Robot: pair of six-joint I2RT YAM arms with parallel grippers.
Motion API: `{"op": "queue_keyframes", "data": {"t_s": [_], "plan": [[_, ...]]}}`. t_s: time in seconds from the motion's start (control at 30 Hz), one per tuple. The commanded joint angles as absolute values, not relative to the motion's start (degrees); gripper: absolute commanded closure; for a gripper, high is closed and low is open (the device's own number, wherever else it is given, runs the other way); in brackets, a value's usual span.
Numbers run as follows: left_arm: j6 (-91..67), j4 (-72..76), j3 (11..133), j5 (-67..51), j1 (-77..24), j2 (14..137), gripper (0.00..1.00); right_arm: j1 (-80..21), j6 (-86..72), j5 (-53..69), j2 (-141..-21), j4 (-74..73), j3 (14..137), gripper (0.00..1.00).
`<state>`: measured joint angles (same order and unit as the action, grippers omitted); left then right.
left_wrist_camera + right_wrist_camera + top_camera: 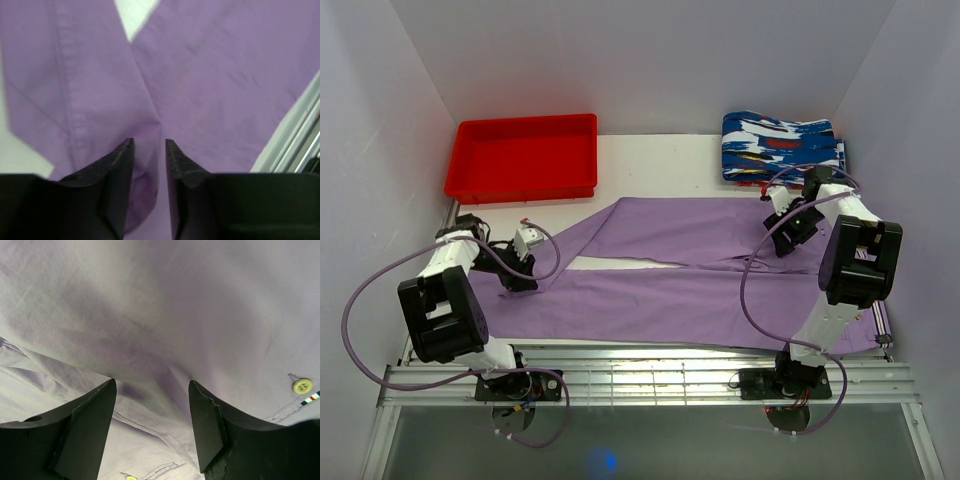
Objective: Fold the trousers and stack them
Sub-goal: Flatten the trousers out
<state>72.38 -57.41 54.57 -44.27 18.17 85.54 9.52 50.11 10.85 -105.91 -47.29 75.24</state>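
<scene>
The left pincer (pixel 149 142) stood narrowly parted at the leg end of the trousers (pixel 700 290), its jaws straddling a small raised ridge of lilac cloth. Nothing showed the cloth clamped or lifted. The right pincer (pixel 152 382) was spread much wider and hung low over the waist end. A soft pucker of fabric lay between its jaws, a pale button (pixel 302 385) sat off to one side, and it held nothing.

The trousers lay flat and at full length across the middle and near part of the tabletop (pixel 650 160). The waist was toward the right edge and the two legs ran toward the left edge. The legs came together at the left, but a thin wedge of bare white surface showed between them.

By that layout, the job looked barely begun. The garment seemed spread and smoothed, but only the far leg was bent over, its end lying on the near leg, and the length was not doubled. A pile of blue, white and red patterned garments (pixel 780 145) sat folded at the far right corner, and a red tray (pixel 525 122) sat at the far left. Most of the folding, and carrying the bundle to wherever it was to be stacked, probably that pile, remained to be done.
</scene>
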Motion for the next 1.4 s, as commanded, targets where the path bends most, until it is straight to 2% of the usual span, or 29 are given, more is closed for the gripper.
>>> {"op": "queue_keyframes", "data": {"t_s": [0.0,0.07,0.23,0.53,0.73,0.93,1.17,1.37], "plan": [[79.28,-57.83,52.21,-39.99,17.84,83.5,0.5,9.41,49.92,12.04,-105.47,-49.22,78.22,0.34],[75.79,-56.52,53.08,-40.69,17.84,82.45,0.4,9.32,49.83,12.22,-105.29,-49.48,78.57,0.34],[64.97,-53.18,58.79,-43.15,17.93,82.7,0.38,9.14,49.75,12.22,-104.94,-49.75,78.58,0.34],[50.72,-51.07,60.82,-34.64,17.84,91.66,0.47,9.14,50.01,12.04,-104.59,-49.66,78.05,0.34],[47.47,-46.32,55.46,-26.46,18.1,89.21,0.55,9.14,50.71,11.51,-103.97,-49.57,77.17,0.34],[43.25,-43.6,54.93,-23.3,18.37,88.77,0.55,9.14,50.8,11.6,-103.89,-49.4,76.9,0.34],[41.31,-43.59,57.66,-22.67,20.83,90.96,0.48,9.14,50.98,11.6,-103.8,-49.31,76.38,0.34],[42.01,-45.0,57.22,-24.17,20.92,91.5,0.56,9.14,50.98,11.6,-103.97,-49.04,76.29,0.34]]}}
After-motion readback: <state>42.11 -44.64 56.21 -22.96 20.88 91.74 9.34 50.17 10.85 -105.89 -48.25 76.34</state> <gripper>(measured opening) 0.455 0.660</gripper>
